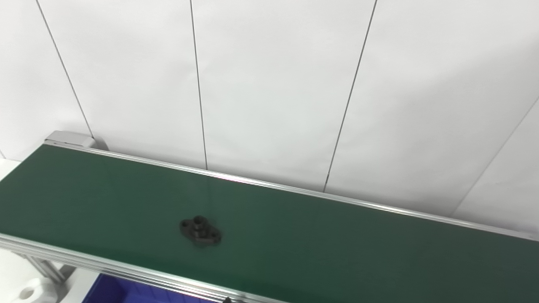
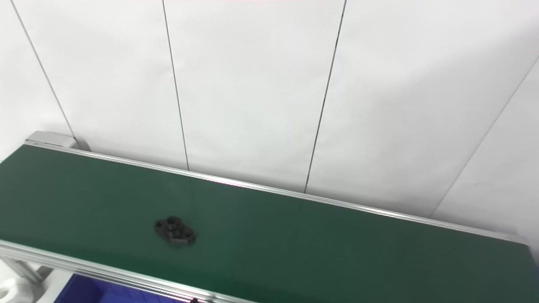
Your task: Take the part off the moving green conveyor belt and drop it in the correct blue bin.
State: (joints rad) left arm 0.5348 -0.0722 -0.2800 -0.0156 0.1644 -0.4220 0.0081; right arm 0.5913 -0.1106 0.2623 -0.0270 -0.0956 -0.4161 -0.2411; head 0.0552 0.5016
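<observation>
Nearest the camera: a corner of a blue bin at the bottom edge, sitting below the near rail of the conveyor; only a small patch of its inside shows. Beside it at lower left, a white piece with a round hole, partly cut off by the frame.

Hands: only a dark fingertip of the left hand shows at the bottom edge in both views, and the right hand is out of view, so whether they are open or closed, and whether they hold anything, cannot be told.

Part: small, black, a flat plate with a raised round hub in the middle and a hole at either end. It lies flat on the green belt, left of centre, nearer the near rail than the far rail. Nothing touches it.

Behind the belt: white wall panels with thin dark seams.
</observation>
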